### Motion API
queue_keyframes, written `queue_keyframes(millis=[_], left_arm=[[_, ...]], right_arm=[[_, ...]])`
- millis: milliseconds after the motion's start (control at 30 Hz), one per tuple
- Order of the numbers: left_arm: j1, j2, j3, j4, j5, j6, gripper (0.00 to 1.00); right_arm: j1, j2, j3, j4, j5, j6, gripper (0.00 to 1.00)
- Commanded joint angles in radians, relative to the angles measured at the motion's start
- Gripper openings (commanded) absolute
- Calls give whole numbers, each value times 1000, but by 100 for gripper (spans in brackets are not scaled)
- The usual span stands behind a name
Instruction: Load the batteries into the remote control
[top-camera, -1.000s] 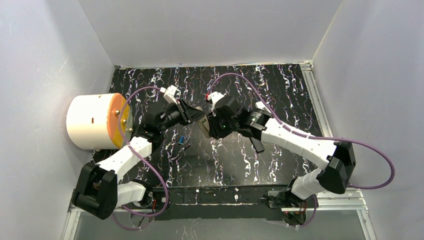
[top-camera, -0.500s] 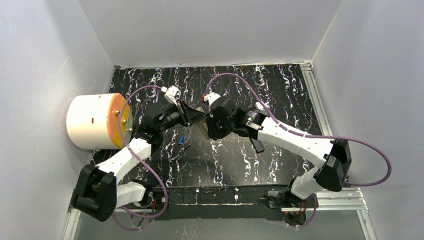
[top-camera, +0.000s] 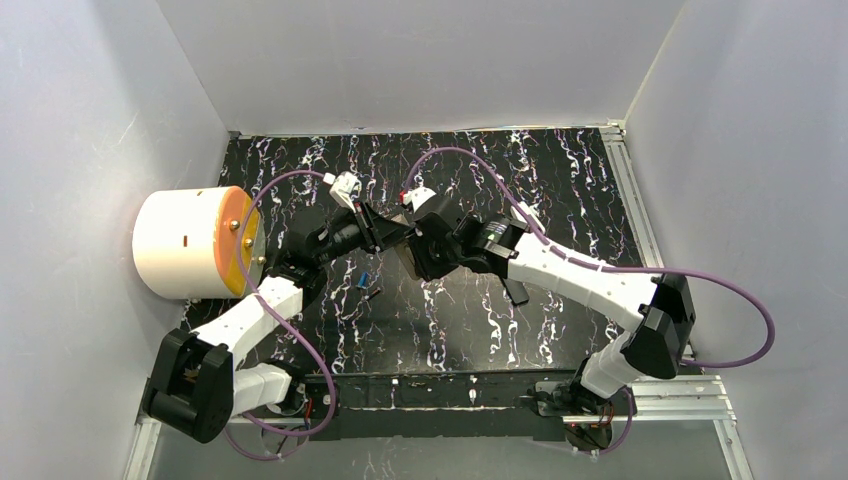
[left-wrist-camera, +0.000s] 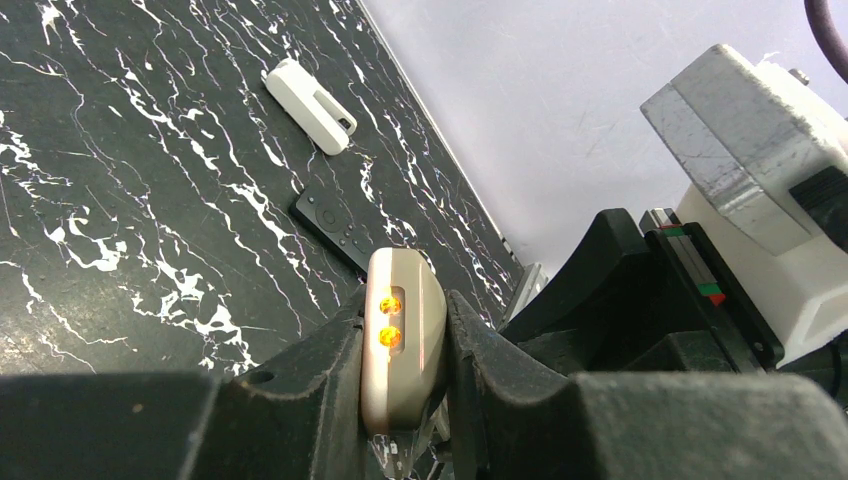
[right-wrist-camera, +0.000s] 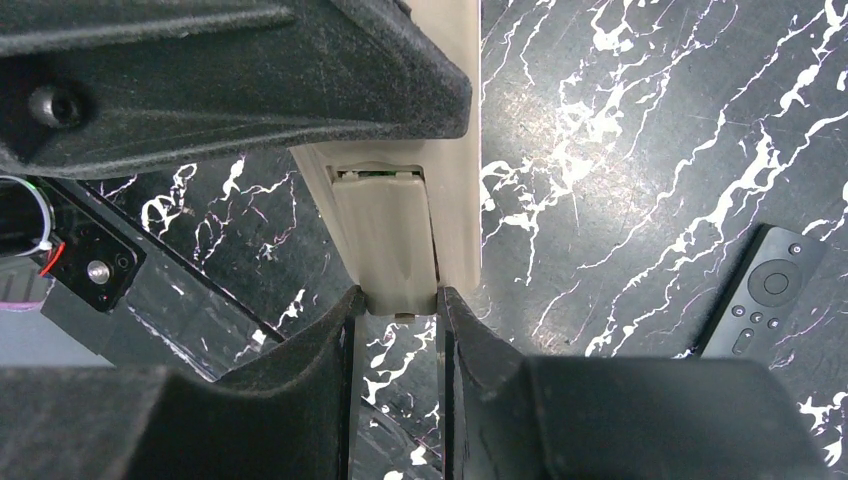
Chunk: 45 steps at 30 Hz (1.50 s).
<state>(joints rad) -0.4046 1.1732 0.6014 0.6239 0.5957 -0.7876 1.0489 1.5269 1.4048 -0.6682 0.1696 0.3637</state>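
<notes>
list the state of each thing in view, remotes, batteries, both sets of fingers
beige remote: clamped between left fingers
its back cover: pinched by right fingers, not yet off
black remote: flat on table, buttons up
blue battery: loose on table, not loaded
dark battery: loose on table, not loaded

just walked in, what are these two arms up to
Both arms meet over the table on one beige remote. The left gripper clamps its end in its jaws, while the right gripper pinches the tip of the battery cover on its back. A blue battery and a dark battery lie loose nearby, not yet loaded.
</notes>
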Motion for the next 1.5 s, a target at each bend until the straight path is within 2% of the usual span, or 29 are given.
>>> queue_keyframes(millis=[0, 533, 900, 1133, 1467], left_arm=[[-13, -11, 8, 34, 45, 2, 0], [-26, -6, 6, -8, 23, 4, 0], [-26, -10, 26, -82, -8, -51, 0], [-27, -21, 34, -82, 26, -21, 0], [-27, -31, 53, -77, 90, -70, 0]], right_arm=[[-2, 10, 55, -13, 50, 9, 25], [-2, 45, 96, -23, 67, 28, 25], [-2, 12, 39, 36, 56, 43, 25], [-1, 47, 59, 0, 18, 37, 26], [-3, 119, 147, -99, -46, 54, 31]])
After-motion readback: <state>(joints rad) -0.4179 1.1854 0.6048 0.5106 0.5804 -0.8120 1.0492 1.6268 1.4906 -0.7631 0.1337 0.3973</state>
